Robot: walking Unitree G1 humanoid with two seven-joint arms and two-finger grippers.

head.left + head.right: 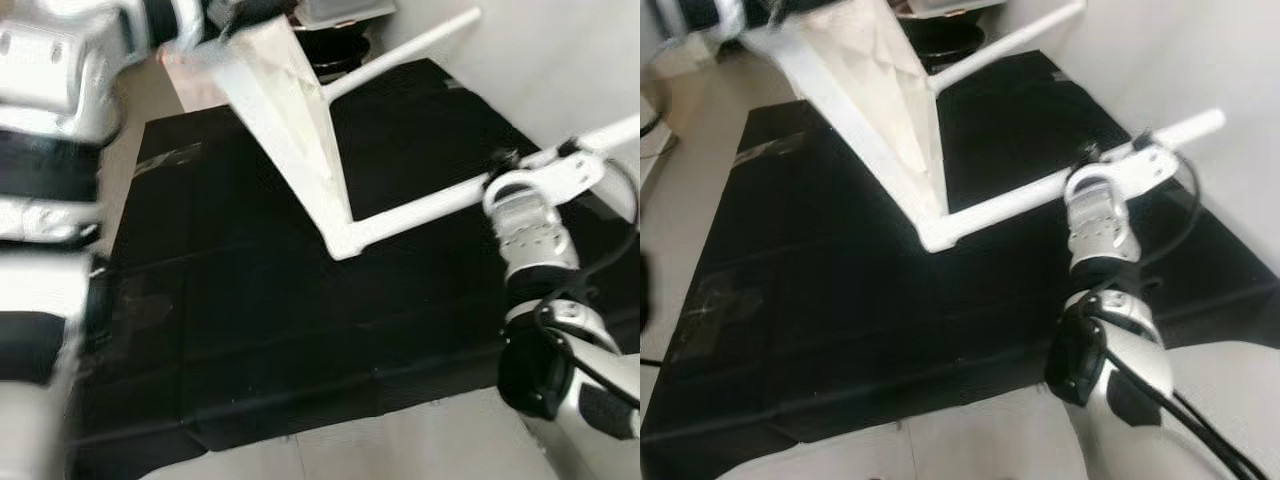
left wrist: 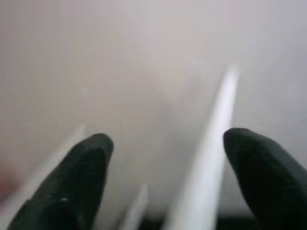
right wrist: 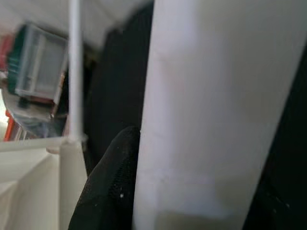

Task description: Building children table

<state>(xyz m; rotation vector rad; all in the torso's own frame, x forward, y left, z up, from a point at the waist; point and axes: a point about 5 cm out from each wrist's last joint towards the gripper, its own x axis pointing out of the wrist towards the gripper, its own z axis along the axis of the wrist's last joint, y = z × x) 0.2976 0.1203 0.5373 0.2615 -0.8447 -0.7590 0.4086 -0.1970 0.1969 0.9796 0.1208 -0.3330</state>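
The white children's table lies tipped on its side over a black mat (image 1: 250, 320). Its tabletop (image 1: 290, 120) runs edge-on from the upper left down to the middle. One white leg (image 1: 420, 208) reaches out to the right, and my right gripper (image 1: 520, 170) is shut on it near its far end. In the right wrist view that leg (image 3: 206, 115) presses against a black finger (image 3: 112, 177). A second leg (image 1: 410, 50) points to the upper right. My left gripper (image 2: 168, 141) is up at the tabletop's top end, fingers spread, with blurred white legs and the light wall ahead.
The mat covers a work table; pale bare floor (image 1: 400, 440) shows along its near edge. A light wall (image 1: 560, 60) stands close on the right. A dark round object (image 1: 335, 45) sits behind the table. A clear storage box (image 3: 41, 62) stands further off.
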